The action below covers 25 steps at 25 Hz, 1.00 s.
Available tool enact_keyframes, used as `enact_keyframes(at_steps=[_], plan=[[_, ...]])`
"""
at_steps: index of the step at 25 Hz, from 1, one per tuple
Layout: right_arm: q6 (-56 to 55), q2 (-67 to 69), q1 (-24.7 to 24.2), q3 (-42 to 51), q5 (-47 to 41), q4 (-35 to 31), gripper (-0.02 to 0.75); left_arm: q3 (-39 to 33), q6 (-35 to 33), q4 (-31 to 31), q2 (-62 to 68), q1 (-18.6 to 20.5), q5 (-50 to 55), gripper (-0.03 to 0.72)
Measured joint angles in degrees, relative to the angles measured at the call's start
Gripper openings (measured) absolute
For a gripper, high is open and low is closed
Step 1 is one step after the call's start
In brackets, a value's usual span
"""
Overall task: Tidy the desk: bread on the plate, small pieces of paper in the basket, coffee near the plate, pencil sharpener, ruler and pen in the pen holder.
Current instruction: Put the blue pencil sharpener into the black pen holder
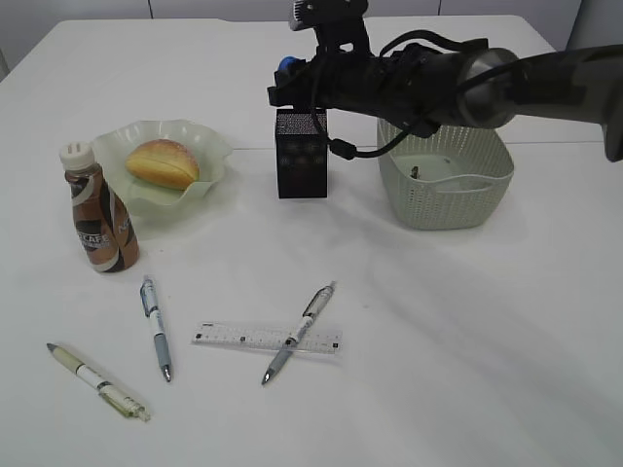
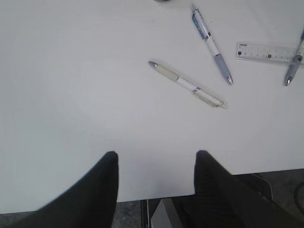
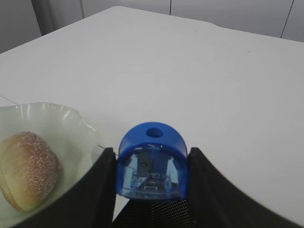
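Note:
My right gripper [image 3: 152,159] is shut on a blue pencil sharpener [image 3: 152,164], also seen in the exterior view [image 1: 285,68], and holds it just above the black mesh pen holder [image 1: 302,154]. The bread [image 1: 163,162] lies on the pale green plate [image 1: 209,146]. The coffee bottle [image 1: 97,209] stands beside the plate. A clear ruler [image 1: 234,337] lies on the table with a pen [image 1: 300,331] across it. Two more pens [image 1: 156,327] [image 1: 97,380] lie to its left. My left gripper [image 2: 156,159] is open and empty over the table's front edge, out of the exterior view.
The pale green basket [image 1: 444,209] stands right of the pen holder, under my right arm, with small scraps inside. The left wrist view shows all three pens [image 2: 211,43] [image 2: 186,84] and the ruler's end [image 2: 266,52]. The table edge [image 2: 142,197] runs between my left fingers.

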<state>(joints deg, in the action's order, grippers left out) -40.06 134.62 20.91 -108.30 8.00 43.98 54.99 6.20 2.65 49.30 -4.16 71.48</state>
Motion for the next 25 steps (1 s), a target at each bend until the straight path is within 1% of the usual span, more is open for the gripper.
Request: enact_keyframes(at_steps=[3, 25], plan=[[0.0, 1.3, -0.4, -1.3, 0.0, 0.0, 0.316, 0.0, 0.0, 0.0, 0.0, 0.0, 0.0, 0.372], [-0.6, 1.6, -0.7, -1.5, -1.4, 0.0, 0.316, 0.0, 0.0, 0.0, 0.0, 0.0, 0.0, 0.372]])
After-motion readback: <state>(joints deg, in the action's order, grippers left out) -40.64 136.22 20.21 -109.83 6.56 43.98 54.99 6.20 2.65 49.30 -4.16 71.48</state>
